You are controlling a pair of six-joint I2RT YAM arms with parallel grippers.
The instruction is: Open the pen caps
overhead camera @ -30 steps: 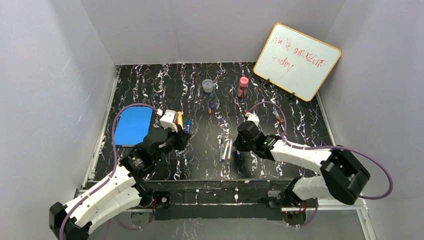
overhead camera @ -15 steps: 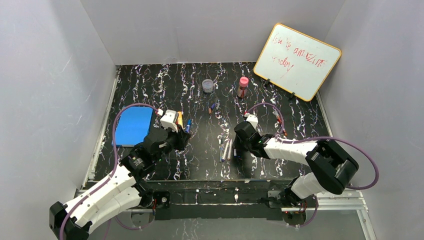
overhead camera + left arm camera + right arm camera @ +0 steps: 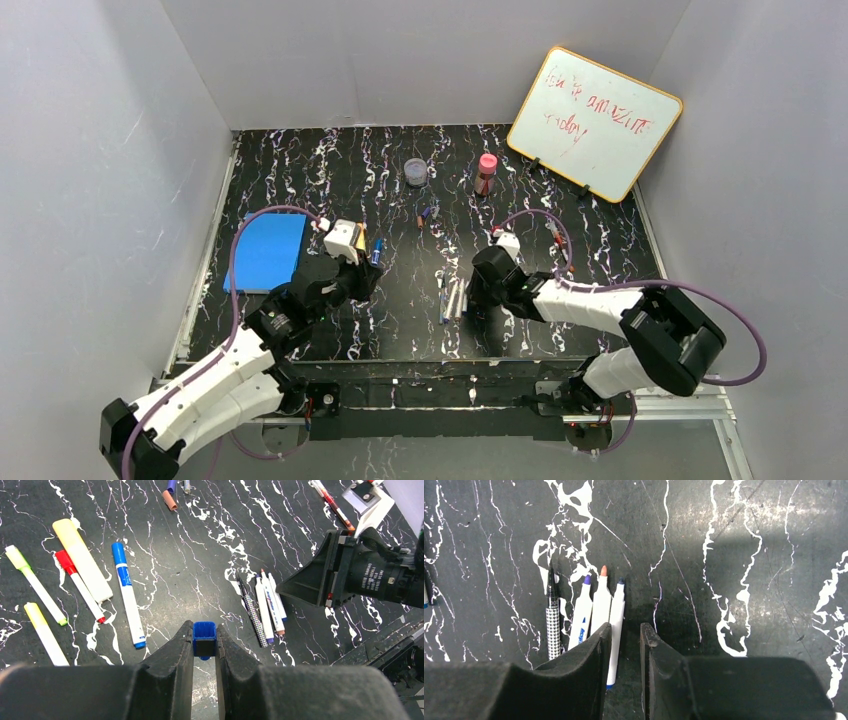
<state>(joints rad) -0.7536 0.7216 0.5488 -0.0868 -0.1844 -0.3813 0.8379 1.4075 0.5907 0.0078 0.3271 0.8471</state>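
Seen from overhead, the left end effector [image 3: 355,265] hangs over a cluster of capped pens [image 3: 375,248]. The right end effector [image 3: 472,298] sits low, just beside a row of uncapped markers [image 3: 450,297] near the middle of the tabletop [image 3: 400,200]. That row's long axis runs roughly from the near edge toward the back wall.

In the left wrist view, the left fingers are clamped on a blue cap [image 3: 204,639]. Its hollow mouth faces out past the fingertips and its length lies in line with them. The capped pens lie roughly parallel on a slant, with their coloured caps at the far ends.

In the right wrist view, the fingers stand slightly apart and grip nothing. The nearest white marker [image 3: 615,620] lies just beside one finger. Four pens lie side by side, tips pointing away from the fingers.

To my eye, the right arm should rise straight up so it does not roll that tidy row. The left arm should set the cap on bare tabletop, apart from both groups. For the next pen, I would grip the barrel crosswise and pull the cap along the pen's length.
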